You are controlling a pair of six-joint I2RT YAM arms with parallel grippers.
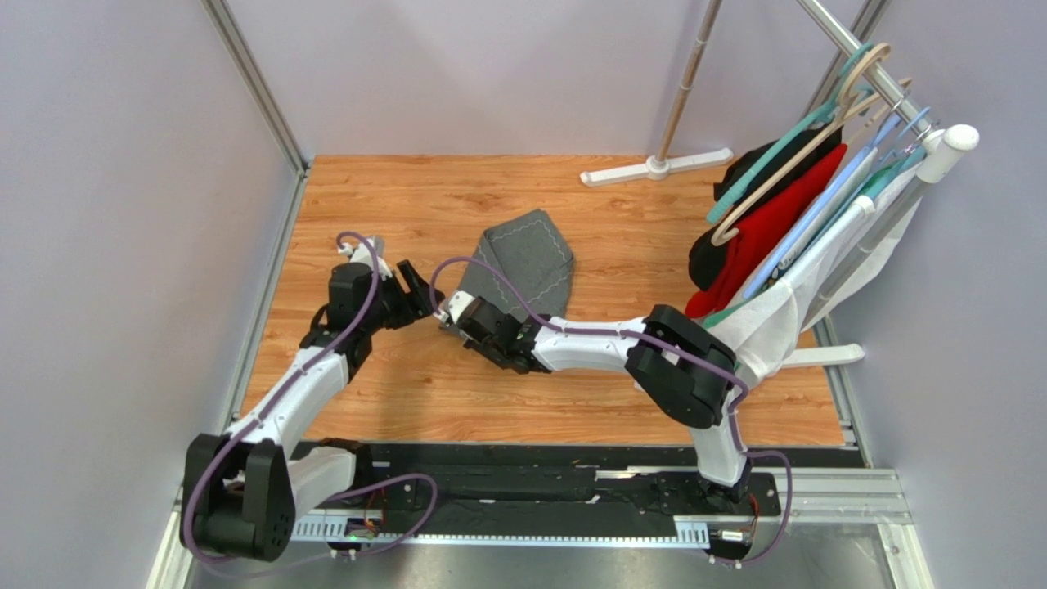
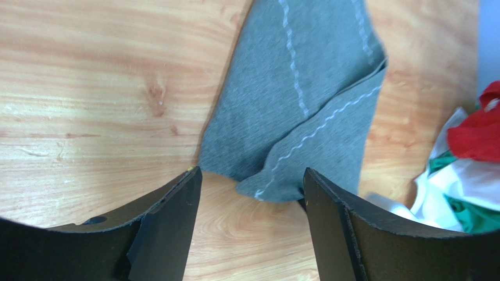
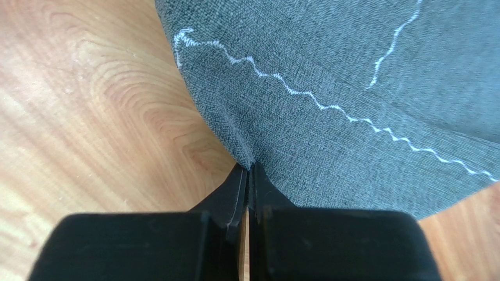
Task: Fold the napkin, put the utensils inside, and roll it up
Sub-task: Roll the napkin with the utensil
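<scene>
The napkin [image 1: 531,260] lies folded on the wooden tabletop [image 1: 406,393], about midway across it and towards the far side. It is a dark grey cloth with a pale wavy stitched line along its edges. From above it shows as a narrow, slightly slanted shape, with the wider end nearer the arms.

The right end effector [image 1: 457,307] is at the napkin's near left corner. In the right wrist view, the right end effector [image 3: 249,170] has its two black fingers pressed together. They nip the edge of the napkin [image 3: 352,88], and the fabric puckers slightly at the tips.

The left end effector [image 1: 418,295] sits just beside the right one, on its left, low over the bare wood. In the left wrist view, the left end effector [image 2: 252,175] is spread wide and holds nothing. A folded corner of the napkin [image 2: 293,105] lies beyond its fingertips. That corner lies clear of the finger on the right of that picture, and two layers of cloth overlap there.

At the right edge of the tabletop, red, black and white garments [image 1: 768,227] hang on pale hangers [image 1: 805,129] from a slanted metal rail [image 1: 848,43]. The white foot of a stand [image 1: 658,166] rests at the far edge
</scene>
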